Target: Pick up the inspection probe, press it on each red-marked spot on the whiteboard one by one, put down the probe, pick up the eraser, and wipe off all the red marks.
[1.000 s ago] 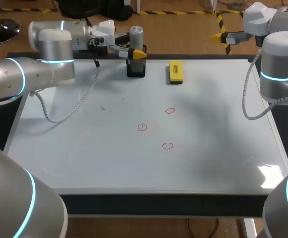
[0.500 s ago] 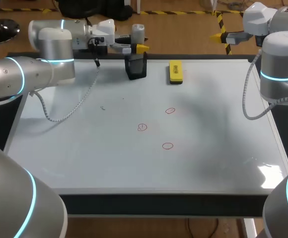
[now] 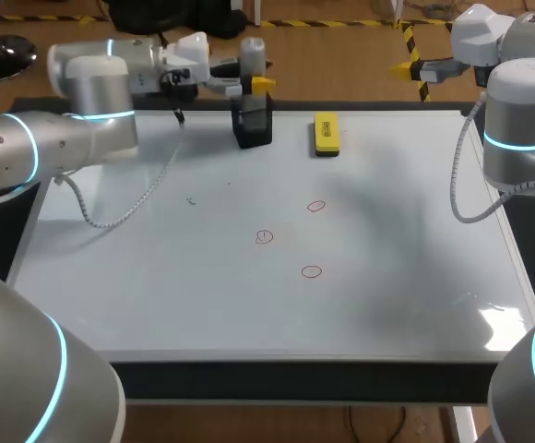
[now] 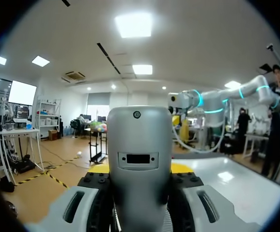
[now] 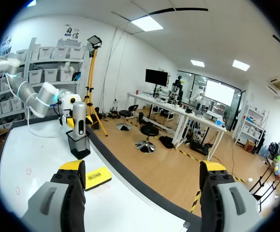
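1. Whiteboard (image 3: pixel 157 277): white, glossy, faint grey smudges.
2. Holder (image 3: pixel 253 125): black.
3. Probe (image 3: pixel 253 57), lower end in holder: silver-grey; dark slot + small dark dot on its face.
4. Eraser (image 3: pixel 326 134), beside holder: yellow w/ dark label strip.
5. 3 marks (image 3: pixel 316 206) (image 3: pixel 265 237) (image 3: pixel 312 271), mid-board, well apart from holder: thin red rings.
6. L gripper (image 3: pixel 256 84), above holder: yellow tips, grey fingers.
7. R gripper (image 5: pixel 142 170): grey fingers, yellow tips.
8. L arm (image 3: pixel 65 138), R arm (image 3: pixel 521 120): silver-grey w/ glowing cyan bands.

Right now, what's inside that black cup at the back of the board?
The left gripper holds a silver probe with its lower end in the black cup. The cup's wall shows the probe's lower end inside.
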Tool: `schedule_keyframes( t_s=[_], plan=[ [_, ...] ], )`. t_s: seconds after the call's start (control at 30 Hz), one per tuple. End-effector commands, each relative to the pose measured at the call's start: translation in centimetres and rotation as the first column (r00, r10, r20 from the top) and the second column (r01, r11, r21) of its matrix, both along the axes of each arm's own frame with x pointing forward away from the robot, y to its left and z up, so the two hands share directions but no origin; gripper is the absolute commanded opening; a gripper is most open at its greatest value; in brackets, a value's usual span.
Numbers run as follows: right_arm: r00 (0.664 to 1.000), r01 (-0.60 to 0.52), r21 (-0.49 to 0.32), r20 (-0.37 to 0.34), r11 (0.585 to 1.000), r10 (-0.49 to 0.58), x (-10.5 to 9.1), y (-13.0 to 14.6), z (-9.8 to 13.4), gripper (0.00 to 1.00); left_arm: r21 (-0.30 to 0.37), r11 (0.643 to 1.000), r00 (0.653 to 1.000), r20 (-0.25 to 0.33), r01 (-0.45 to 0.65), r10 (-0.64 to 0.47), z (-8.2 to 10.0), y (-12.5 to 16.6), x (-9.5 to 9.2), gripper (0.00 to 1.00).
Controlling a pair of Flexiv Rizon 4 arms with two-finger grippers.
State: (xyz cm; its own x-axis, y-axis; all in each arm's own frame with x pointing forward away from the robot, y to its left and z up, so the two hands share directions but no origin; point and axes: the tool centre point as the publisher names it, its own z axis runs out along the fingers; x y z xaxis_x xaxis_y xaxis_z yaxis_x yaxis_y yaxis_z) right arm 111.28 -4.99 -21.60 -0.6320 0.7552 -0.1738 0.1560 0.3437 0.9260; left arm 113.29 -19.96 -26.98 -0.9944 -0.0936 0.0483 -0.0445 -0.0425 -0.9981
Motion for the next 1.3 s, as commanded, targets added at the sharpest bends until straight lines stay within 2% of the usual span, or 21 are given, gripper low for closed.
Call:
schedule_keyframes(
  t_s=[0.03, 0.47, 0.9, 1.1, 1.3],
  plan=[
    [1.0, -0.001, -0.001, -0.001, 1.0, 0.001, 0.1, 0.0, 0.0, 1.0, 0.003, 1.0, 1.0, 0.011, -0.027, 0.027, 1.5, 0.3, -0.7, 0.0],
    [1.0, -0.001, -0.001, -0.001, 1.0, 0.001, 0.1, 0.0, 0.0, 1.0, -0.001, 0.999, 0.997, 0.066, -0.043, 0.043, 5.6, 1.1, -0.4, 0.0],
    [1.0, -0.001, -0.001, -0.001, 1.0, 0.001, 0.1, 0.0, 0.0, 1.0, -0.001, 0.997, 0.99, 0.116, -0.078, 0.078, 9.9, 3.1, -0.5, 0.0],
    [1.0, -0.001, -0.001, -0.001, 1.0, 0.001, 0.1, 0.0, 0.0, 1.0, 0.0, 0.994, 0.988, 0.111, -0.106, 0.105, 11.0, 4.2, -0.7, 0.0],
    [1.0, -0.001, -0.001, -0.001, 1.0, 0.001, 0.1, 0.0, 0.0, 1.0, 0.023, 0.99, 0.987, 0.091, -0.138, 0.136, 11.4, 6.0, -1.3, 0.0]
  ],
)
